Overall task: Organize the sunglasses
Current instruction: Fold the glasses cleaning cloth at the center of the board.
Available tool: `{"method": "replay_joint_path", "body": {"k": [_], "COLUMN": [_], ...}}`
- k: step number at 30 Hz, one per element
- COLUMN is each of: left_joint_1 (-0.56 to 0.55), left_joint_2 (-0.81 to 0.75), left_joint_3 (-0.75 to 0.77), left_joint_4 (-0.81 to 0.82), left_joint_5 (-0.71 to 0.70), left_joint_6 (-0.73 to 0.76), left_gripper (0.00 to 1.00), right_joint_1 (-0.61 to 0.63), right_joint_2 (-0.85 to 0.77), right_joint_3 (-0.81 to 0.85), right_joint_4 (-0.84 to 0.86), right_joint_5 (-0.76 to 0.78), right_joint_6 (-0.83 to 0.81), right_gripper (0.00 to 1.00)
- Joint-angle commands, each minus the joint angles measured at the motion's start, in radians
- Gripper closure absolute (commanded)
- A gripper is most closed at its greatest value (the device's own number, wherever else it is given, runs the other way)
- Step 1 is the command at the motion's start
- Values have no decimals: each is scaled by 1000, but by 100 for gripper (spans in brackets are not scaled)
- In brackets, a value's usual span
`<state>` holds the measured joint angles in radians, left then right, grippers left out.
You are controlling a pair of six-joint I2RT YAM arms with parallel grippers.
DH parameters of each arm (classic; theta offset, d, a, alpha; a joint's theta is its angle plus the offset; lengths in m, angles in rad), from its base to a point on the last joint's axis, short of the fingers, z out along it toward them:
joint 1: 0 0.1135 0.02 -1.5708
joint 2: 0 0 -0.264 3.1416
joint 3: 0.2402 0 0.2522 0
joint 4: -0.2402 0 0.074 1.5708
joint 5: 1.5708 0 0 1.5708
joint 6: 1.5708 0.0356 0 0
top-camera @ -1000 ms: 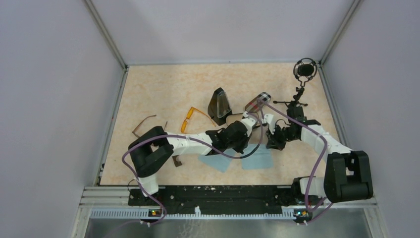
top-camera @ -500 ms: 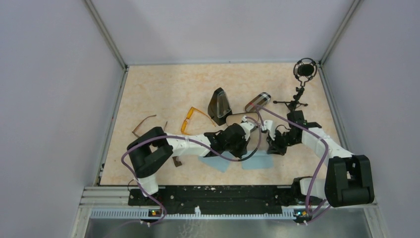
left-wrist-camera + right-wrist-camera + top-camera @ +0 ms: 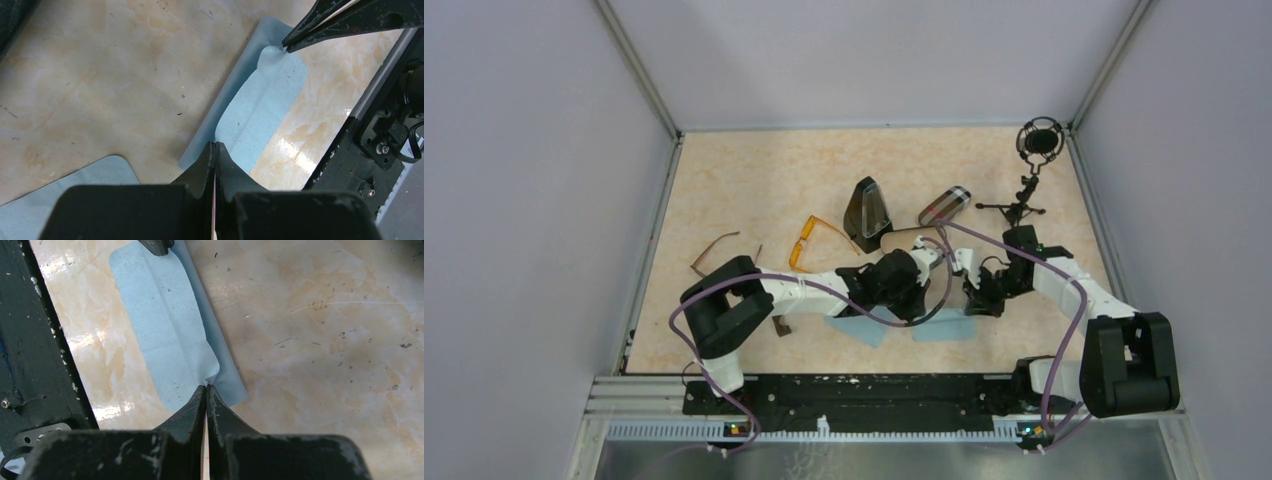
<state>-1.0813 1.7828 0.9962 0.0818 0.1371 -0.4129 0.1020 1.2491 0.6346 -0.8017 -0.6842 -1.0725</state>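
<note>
Sunglasses with amber-orange lenses (image 3: 809, 240) were noted near the tabletop (image 3: 754, 180) centre; left gripper (image 3: 215, 146) and right gripper (image 3: 205, 388) were pinched shut on light-blue cloth (image 3: 160, 325).

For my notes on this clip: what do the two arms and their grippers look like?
Both the left arm and right arm have white links between chunky black joint housings, each trailed by a looping purple cable. The left gripper and right gripper are matte black, with two fingers tapering to thin pointed tips, their surfaces scuffed and scratched.
</note>
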Motion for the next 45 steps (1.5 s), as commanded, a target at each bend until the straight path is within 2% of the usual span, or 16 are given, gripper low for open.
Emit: {"method": "replay_joint_path", "body": {"k": [1,25,29,33,38,42,45], "left_joint_1": [-1,-2,0,-5,-21,-22,-12], "left_joint_2": [-21,14,26,21,-43,-100,-137], "left_joint_3": [-13,-5,-7,-7,-22,-41,-59], "left_joint_4": [41,38,41,29,16,22,24], "left_joint_5": [20,62,83,98,108,127,88], "left_joint_6": [-3,6,1,-6,7,19,37], "left_gripper": [100,100,100,89,74,68,62], "right_joint_1": [5,76,77,75,76,77,67], "right_joint_2": [8,9,18,15,-53,-95,-77], "right_joint_3": [-3,-25,-30,-29,-18,-9,28], "right_joint_4": [-11,-31,-26,-52,-184,-210,-216], "right_joint_5": [-17,38,46,42,2,-15,-2], "right_joint_6": [-54,-79,-86,-114,-219,-231,-220], "right_gripper": [100,99,97,89,75,74,76]}}
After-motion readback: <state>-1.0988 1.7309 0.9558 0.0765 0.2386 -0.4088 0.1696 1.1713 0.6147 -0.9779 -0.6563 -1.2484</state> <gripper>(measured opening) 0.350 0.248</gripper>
